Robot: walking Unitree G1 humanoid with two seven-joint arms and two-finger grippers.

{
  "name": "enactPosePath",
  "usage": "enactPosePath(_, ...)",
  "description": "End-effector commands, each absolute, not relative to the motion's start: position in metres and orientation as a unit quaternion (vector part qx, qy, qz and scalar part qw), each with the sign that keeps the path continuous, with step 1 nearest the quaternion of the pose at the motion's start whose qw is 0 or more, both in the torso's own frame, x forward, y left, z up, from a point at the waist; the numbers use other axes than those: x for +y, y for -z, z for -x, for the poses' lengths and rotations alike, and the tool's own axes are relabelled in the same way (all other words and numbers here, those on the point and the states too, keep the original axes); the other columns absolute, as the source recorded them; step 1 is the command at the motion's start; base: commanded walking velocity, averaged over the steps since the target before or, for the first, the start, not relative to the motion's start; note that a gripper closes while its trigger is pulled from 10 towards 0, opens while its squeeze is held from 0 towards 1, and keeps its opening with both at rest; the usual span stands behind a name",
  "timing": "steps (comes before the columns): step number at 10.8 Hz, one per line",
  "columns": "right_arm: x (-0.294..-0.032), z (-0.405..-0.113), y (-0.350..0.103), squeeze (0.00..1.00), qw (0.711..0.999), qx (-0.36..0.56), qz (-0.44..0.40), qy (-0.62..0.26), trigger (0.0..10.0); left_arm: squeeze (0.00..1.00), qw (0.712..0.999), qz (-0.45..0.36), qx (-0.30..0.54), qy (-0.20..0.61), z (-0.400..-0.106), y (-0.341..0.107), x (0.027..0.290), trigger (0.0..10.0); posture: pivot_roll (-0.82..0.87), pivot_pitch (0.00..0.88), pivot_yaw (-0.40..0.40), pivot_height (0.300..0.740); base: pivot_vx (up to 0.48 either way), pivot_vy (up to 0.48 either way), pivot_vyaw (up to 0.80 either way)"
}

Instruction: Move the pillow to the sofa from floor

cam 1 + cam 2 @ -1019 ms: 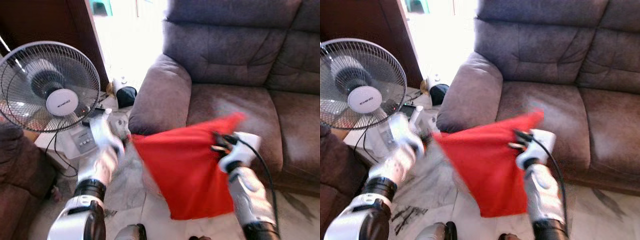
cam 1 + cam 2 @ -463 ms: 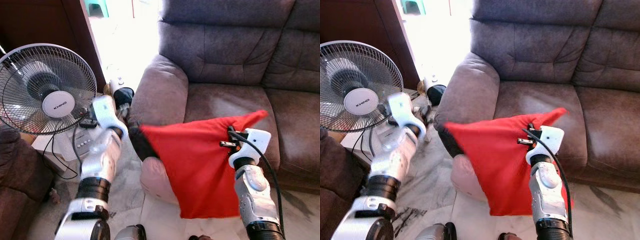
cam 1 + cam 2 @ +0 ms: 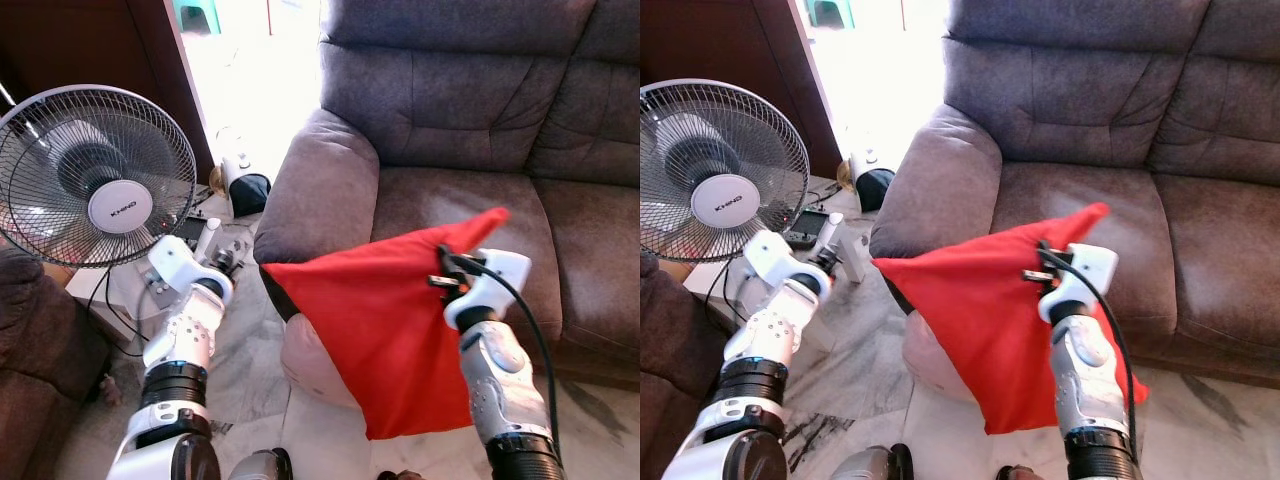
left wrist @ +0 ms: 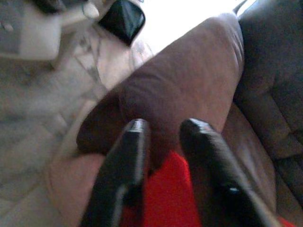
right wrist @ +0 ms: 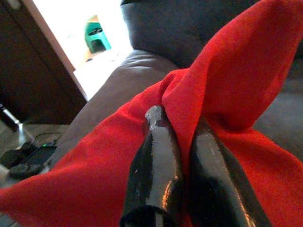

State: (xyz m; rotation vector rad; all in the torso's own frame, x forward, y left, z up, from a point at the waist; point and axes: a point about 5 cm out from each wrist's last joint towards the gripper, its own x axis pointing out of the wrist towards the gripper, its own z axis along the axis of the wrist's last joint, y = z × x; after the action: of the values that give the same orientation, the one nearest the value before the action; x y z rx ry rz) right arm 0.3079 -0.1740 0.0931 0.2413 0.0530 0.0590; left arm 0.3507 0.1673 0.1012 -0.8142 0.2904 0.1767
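A red pillow (image 3: 385, 330) hangs in the air in front of the brown sofa (image 3: 470, 200), above the floor. My right gripper (image 3: 446, 277) is shut on a fold of cloth near the pillow's upper right corner; in the right wrist view the two black fingers (image 5: 158, 142) pinch the red fabric. My left gripper (image 4: 163, 128) is open with nothing between its fingers. It sits to the left of the pillow's left corner, near the sofa's armrest (image 3: 320, 190), and does not touch the pillow.
A pink cushion (image 3: 310, 362) lies on the marble floor under the red pillow. A standing fan (image 3: 100, 185) and a white box (image 3: 125, 290) stand at the left. A black object (image 3: 250, 190) lies by the armrest. A dark seat (image 3: 40, 370) borders the left edge.
My left arm has shifted slightly to the left, away from the pillow's left corner. The pillow stays lifted in the right gripper, which has moved little.
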Motion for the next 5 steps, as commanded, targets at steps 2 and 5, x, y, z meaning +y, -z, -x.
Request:
enactPosePath(2,-0.165,-0.319,-0.133,0.00,0.989,-0.055,-0.117,-0.067,10.0,1.00,0.892,0.412,0.179,-0.049,-0.351,-0.099,0.150,10.0,0.04,0.072,0.005,0.740,0.000,0.000,0.00)
enactPosePath(5,-0.164,-0.321,-0.135,0.00,0.988,-0.057,-0.122,-0.075,10.0,1.00,0.883,0.414,0.213,-0.064,-0.349,-0.090,0.151,10.0,0.04,0.063,0.009,0.740,0.000,0.000,0.00)
